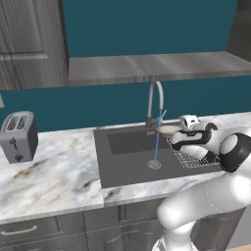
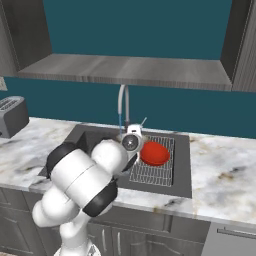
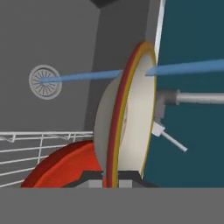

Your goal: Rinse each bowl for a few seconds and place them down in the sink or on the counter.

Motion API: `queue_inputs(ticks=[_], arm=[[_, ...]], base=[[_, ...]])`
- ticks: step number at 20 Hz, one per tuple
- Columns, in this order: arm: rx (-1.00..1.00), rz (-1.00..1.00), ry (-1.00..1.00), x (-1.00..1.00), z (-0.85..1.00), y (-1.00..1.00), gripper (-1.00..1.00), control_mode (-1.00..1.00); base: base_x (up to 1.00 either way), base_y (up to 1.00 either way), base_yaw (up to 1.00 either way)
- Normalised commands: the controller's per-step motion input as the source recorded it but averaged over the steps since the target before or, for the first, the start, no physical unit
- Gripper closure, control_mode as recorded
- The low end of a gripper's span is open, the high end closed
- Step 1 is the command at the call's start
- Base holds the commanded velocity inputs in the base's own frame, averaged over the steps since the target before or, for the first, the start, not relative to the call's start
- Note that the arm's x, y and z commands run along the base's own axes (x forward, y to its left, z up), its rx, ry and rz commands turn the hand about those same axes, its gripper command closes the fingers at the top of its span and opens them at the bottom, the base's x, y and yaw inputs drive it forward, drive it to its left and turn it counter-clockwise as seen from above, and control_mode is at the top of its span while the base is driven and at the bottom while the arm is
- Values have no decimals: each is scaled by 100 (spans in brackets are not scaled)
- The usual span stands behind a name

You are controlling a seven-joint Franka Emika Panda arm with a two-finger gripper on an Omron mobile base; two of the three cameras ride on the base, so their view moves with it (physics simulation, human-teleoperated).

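Red bowl in basket; claw pinches tan bowl.

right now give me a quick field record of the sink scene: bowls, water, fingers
held bowl: pale tan shallow bowl, gripped on its rim, close by the stream
other bowl: glossy red round bowl, in the wire mesh dish basket
water: thin blue stream running from the arched silver faucet
sink: dark grey rectangular basin, round steel drain
fingers: shut on the tan bowl
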Motion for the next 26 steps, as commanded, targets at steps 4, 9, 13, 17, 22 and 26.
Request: queue_inputs(ticks=[4,9,13,17,22,26], arm=[[0,-8,-2,-23,17,-32,100,-100],[-2,-11,-1,-5,27,-38,100,-100],[-8,-23,2,0,30,-45,100,-100],[-9,-33,12,3,25,-35,100,-100],[-6,-33,14,2,14,-36,100,-100],[-4,-30,7,-1,6,-45,100,-100]], base=[[0,0,0],[0,0,0],[0,0,0],[0,0,0],[0,0,0],[0,0,0]])
